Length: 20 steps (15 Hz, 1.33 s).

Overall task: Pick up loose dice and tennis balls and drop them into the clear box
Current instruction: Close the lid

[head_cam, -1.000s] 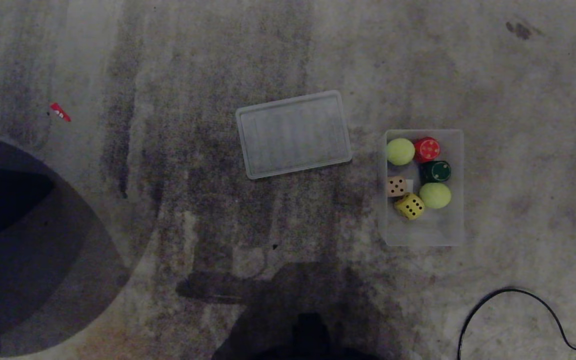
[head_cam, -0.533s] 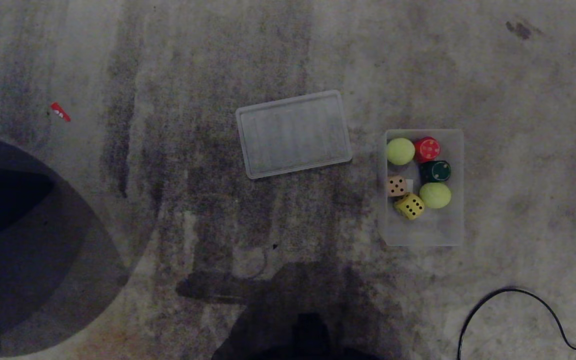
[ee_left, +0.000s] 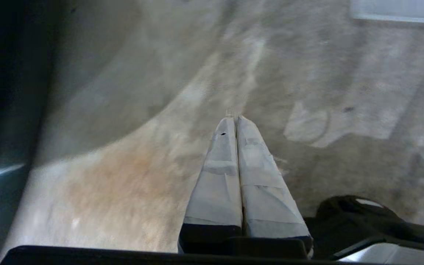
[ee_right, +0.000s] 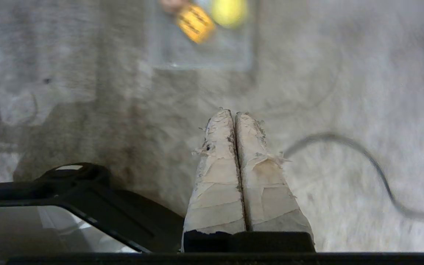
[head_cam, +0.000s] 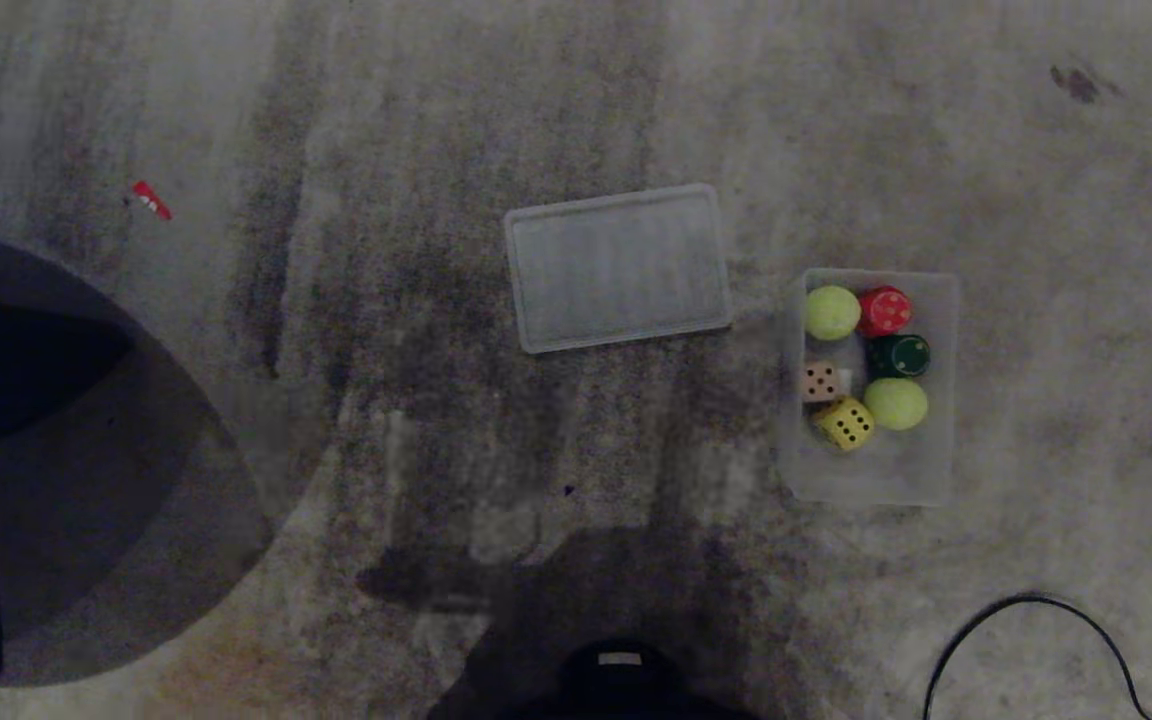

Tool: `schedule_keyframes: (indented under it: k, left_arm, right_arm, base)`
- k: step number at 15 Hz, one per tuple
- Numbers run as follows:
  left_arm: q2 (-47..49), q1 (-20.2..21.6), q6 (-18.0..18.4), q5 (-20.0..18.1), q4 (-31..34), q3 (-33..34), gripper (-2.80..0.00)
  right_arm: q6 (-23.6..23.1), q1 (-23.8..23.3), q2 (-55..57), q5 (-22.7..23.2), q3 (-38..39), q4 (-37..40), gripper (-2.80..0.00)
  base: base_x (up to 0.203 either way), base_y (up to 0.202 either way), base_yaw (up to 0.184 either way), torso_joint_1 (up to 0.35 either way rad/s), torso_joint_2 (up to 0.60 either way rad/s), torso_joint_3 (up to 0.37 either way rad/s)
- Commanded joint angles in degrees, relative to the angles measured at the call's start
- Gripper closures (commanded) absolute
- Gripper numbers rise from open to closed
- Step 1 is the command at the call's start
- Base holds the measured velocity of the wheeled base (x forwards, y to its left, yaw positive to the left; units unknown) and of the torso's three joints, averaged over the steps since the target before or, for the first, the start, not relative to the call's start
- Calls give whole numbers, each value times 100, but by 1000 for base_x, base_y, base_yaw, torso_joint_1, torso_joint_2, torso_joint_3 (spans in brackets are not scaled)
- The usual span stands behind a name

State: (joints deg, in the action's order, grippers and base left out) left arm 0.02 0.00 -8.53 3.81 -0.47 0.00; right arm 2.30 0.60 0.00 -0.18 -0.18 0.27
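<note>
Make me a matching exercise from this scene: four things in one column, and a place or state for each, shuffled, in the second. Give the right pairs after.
Things
1. yellow die
2. red die
3. flat clear lid
4. black cable

Places or states
A. lies on the floor beside the clear box, nothing on it
B. in the box's far end, next to a tennis ball
C. curls over the floor at the near right, outside the box
D. in the box, nearest the robot of all the pieces

Pairs: 1-D, 2-B, 3-A, 4-C
</note>
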Motion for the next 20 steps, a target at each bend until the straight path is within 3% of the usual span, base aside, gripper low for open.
schedule_keyframes:
  k: [1, 7, 14, 20]
  left_arm:
    - [6, 0, -8, 6, -6, 0, 0]
    - [6, 0, -8, 6, -6, 0, 0]
    - [6, 0, -17, 6, -6, 0, 0]
    - [6, 0, 1, 6, -6, 0, 0]
  right_arm:
    - [7, 2, 9, 1, 1, 0, 0]
    - [7, 2, 9, 1, 1, 0, 0]
    - [1, 2, 9, 1, 1, 0, 0]
    - [7, 2, 9, 1, 1, -3, 0]
  base:
    - [0, -6, 159, 3, 5, 2]
    - [1, -11, 149, 1, 1, 1]
    - [0, 0, 0, 0, 0, 0]
    - [-113, 0, -1, 5, 1, 2]
